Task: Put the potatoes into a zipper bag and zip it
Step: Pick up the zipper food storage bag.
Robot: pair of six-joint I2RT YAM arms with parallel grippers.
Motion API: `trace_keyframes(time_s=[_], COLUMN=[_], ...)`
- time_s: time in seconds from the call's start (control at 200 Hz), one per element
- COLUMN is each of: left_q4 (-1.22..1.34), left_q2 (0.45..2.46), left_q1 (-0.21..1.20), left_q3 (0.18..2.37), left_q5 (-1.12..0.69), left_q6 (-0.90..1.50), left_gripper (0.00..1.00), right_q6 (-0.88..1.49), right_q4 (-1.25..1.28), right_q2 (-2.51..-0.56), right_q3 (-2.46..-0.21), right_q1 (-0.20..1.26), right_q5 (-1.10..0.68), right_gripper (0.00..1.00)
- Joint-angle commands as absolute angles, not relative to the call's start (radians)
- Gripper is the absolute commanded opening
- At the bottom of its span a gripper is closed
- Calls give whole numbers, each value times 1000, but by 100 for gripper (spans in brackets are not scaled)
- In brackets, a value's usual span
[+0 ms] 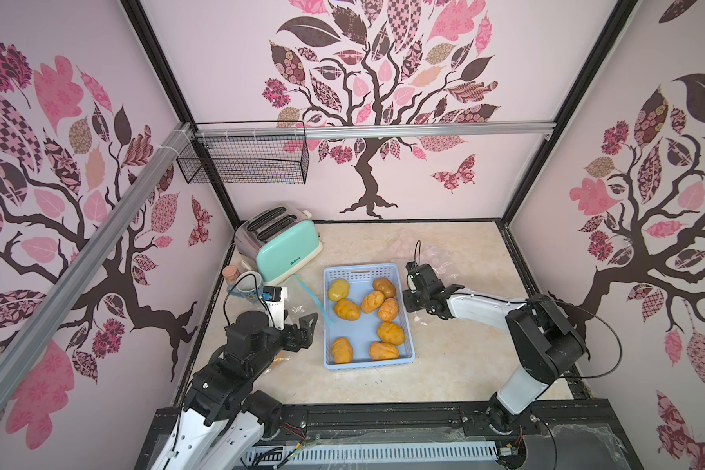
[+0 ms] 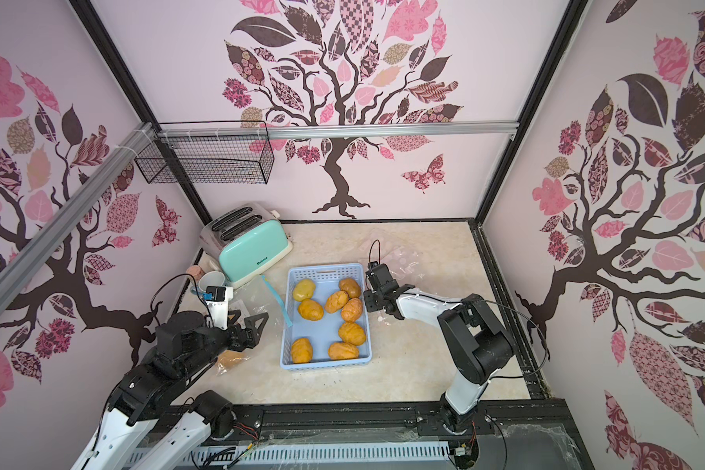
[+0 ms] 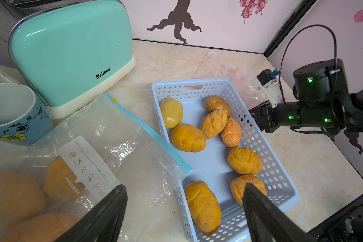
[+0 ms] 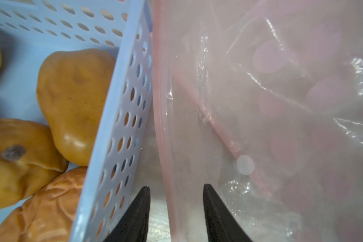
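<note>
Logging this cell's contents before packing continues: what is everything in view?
potatoes: eight, orange-yellow to tan, in the basket; at least three more inside the clear zipper bag
basket: one, light blue, table centre
clear zipper bag: one, blue zip, left of the basket
pink zipper bag: one, beside the basket's right wall
toaster: one, mint green, far left
mug: one, blue floral, beside the toaster
wire rack: one, black, back-wall rail
left hand: open, above the clear bag
right hand: jaws apart astride the pink bag's edge
</note>
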State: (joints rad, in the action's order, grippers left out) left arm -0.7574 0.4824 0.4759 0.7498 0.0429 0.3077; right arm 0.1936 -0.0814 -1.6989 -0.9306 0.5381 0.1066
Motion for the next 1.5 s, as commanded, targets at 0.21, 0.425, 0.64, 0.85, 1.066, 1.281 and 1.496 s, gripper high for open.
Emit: trace_keyframes(time_s=[0.21,0.425,0.64,0.85,1.066,1.281,1.496], left_q4=[-759,-760,-762,-764,-755,-731,-673], left_q2=[486,490,495,486,484,475,639], left_q1=[474,475,475,476,476,476,476], left_q3=[727,724,724,724,722,725,841], left_q5=[39,42,51,68,73,20,-258], left_q6=[308,313,314,319,322,301,310], left_gripper=[89,89,89,88,89,88,83], right_q6=[168,170,186,228,316,373,504], right_q4=[-48,-1,63,101,134,84,117], right_q2=[-1764,-1767,-1741,-1666,-1404,-1129,-897], right_q3=[-977,-945,-892,-840,-729,-671,-628], right_q1=[523,517,501,479,470,466,466], right_q5=[121,127,133,124,122,29,-246], right_gripper=[32,23,14,2,0,0,0])
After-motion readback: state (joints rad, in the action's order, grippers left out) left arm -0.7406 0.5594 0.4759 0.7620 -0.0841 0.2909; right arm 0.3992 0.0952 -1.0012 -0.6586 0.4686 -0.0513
